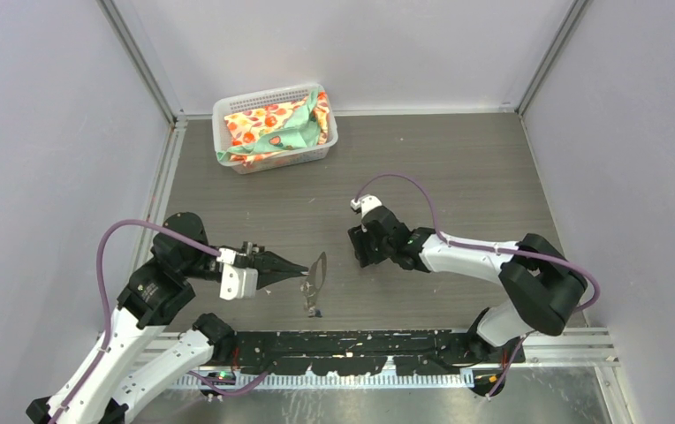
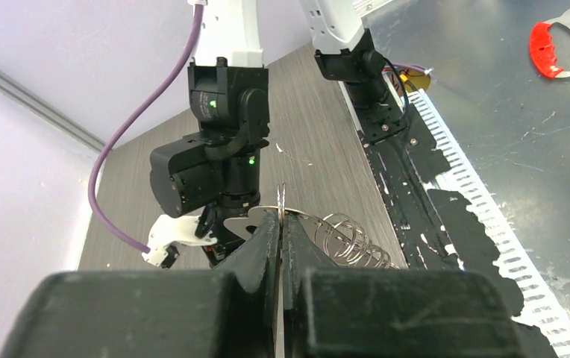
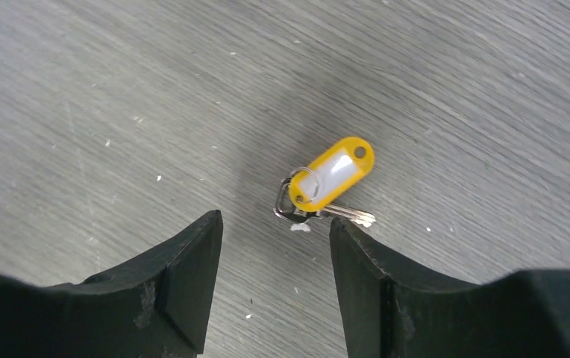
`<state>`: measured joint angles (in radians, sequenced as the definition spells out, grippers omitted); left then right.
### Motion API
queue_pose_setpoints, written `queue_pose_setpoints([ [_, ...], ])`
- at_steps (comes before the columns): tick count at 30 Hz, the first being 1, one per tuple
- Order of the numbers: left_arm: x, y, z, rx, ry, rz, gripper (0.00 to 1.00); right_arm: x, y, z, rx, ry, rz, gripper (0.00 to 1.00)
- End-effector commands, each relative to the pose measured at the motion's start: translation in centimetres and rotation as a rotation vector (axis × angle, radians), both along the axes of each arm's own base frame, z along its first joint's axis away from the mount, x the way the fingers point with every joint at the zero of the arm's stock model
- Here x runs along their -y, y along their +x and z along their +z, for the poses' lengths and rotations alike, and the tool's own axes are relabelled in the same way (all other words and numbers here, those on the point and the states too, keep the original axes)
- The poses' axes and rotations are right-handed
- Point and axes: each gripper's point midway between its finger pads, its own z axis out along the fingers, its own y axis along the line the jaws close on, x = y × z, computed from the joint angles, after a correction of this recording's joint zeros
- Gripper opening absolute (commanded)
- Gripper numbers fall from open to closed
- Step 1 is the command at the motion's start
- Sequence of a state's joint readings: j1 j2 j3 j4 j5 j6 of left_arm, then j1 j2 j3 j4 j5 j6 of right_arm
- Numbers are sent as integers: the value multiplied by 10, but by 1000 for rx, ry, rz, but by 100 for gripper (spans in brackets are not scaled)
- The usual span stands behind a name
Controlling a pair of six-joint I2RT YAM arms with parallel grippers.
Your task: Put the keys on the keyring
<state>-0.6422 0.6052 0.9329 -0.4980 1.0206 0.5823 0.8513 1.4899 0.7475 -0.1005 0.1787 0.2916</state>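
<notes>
Ahead of rt pincer (image 3: 274, 221) — yellow key (image 3: 330, 175).

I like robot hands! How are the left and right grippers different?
The left gripper is shut, pinching the keyring; the right gripper is open and empty. The left one points sideways; the right one looks down at the yellow-tagged key on the table. Both have black fingers.

The keyring (image 2: 313, 222) was bright, polished metal. The key (image 3: 351, 217) was metal, its tag (image 3: 333, 172) glossy yellow plastic. The table (image 3: 118, 89) was matt grey wood-grain, lightly flecked.
</notes>
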Motion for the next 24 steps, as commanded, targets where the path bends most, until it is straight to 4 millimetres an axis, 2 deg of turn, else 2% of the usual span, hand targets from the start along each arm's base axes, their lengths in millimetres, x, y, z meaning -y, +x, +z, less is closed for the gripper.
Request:
queue_pose_setpoints([
  [1, 0, -3, 21, 42, -42, -6, 1, -24, 15, 23, 31, 73, 172, 60],
  [5, 0, -3, 21, 44, -44, -6, 0, -18, 23, 17, -41, 102, 141, 64],
  [15, -1, -4, 20, 52, -45, -6, 0, -24, 11, -1, -133, 144, 116, 55],
  [24, 0, -4, 23, 56, -48, -12, 1, -26, 14, -6, -134, 129, 124, 55],
])
